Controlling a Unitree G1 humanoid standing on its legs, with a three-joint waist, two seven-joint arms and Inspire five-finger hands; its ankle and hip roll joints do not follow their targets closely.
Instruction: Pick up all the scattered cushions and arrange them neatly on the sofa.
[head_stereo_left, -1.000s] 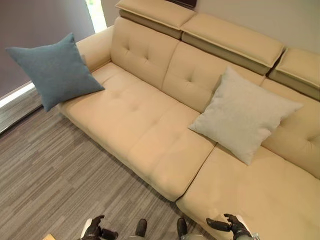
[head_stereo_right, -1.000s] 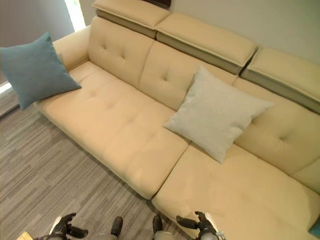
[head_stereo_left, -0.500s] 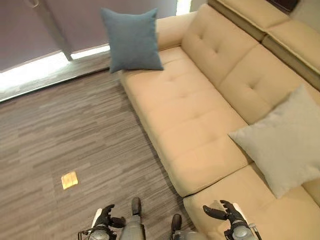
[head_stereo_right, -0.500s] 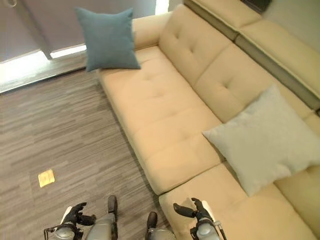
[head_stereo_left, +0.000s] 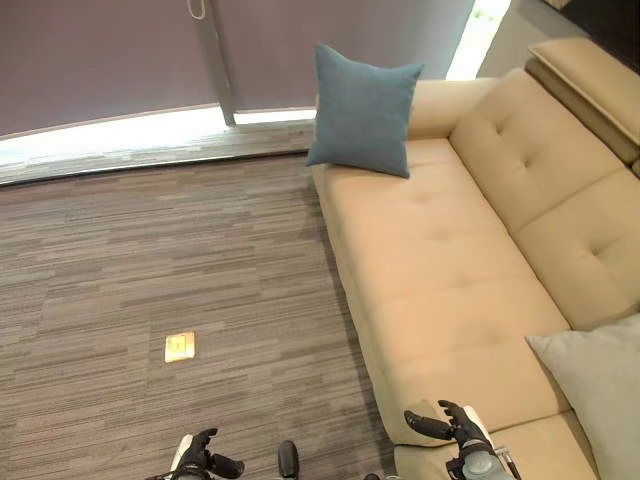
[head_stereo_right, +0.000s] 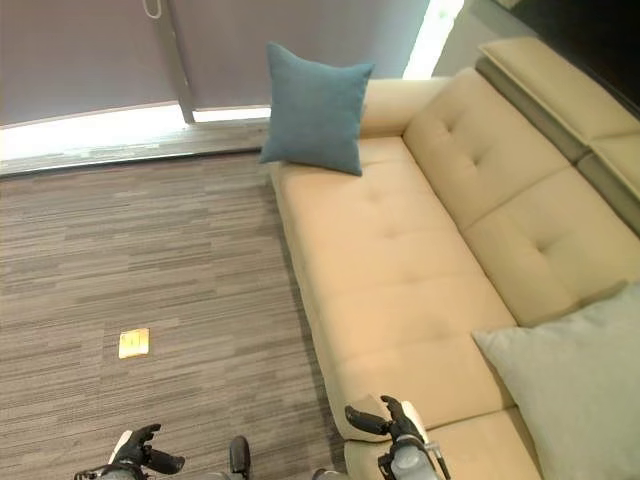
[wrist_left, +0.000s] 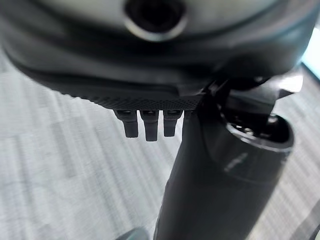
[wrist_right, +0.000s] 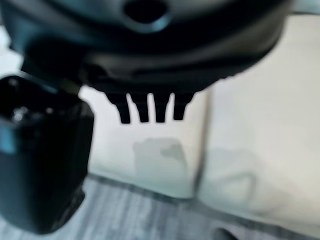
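Note:
A blue cushion (head_stereo_left: 364, 111) leans upright against the armrest at the far end of the beige sofa (head_stereo_left: 440, 270). A pale grey cushion (head_stereo_left: 600, 385) rests on the seat at the right edge, against the backrest. My left hand (head_stereo_left: 196, 463) hangs low over the floor at the bottom left, fingers relaxed and holding nothing. My right hand (head_stereo_left: 455, 427) hovers over the sofa's front edge at the bottom right, open and empty. In the right wrist view its fingers (wrist_right: 150, 107) point down at the sofa seat (wrist_right: 260, 125).
Grey striped carpet (head_stereo_left: 150, 270) stretches left of the sofa. A small yellow tag (head_stereo_left: 180, 346) lies on it. A dark blind with a bright strip beneath it (head_stereo_left: 100, 130) runs along the back wall.
The camera has swung left: the sofa and both cushions have shifted right in view and more floor shows. Both hands hang as before.

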